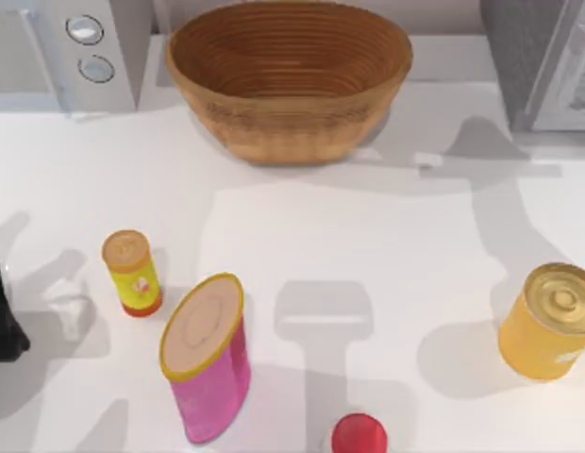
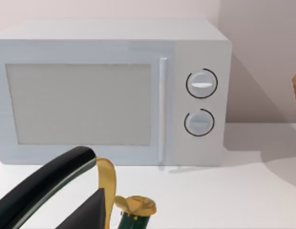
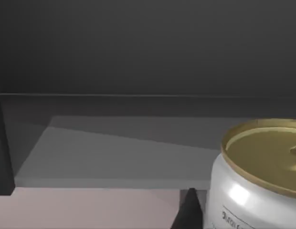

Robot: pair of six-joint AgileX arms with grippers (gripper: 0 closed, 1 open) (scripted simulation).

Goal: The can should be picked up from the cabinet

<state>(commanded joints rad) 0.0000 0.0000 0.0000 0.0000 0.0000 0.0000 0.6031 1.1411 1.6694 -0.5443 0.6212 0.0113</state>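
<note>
From above, the white worktop (image 1: 302,236) carries a white microwave (image 1: 66,52) at the back left, a wicker basket (image 1: 288,85) at the back centre and a grey cabinet (image 1: 543,57) at the back right. Near the front left stand a small yellow canister (image 1: 132,274) and, just beside it, a taller pink canister (image 1: 208,363). A red round object (image 1: 359,434) sits at the front edge, and a yellow can with a gold top (image 1: 552,321) stands upright at the right, well apart from the rest. A dark part of the left arm (image 1: 2,321) shows at the left edge. The left wrist view faces the microwave's door and two dials across bare worktop. The left tool (image 2: 67,200) is black, with a gold ribbon-like piece (image 2: 107,186) against it, and I cannot tell whether it is open or closed. The right wrist view looks into the dark cabinet interior (image 3: 148,47) and its grey shelf (image 3: 114,157). A silver-sided, gold-topped can (image 3: 255,186) stands upright close by, its base out of frame. A dark tip of the right tool (image 3: 188,212) sits just beside it — open or closed, I cannot tell.
</note>
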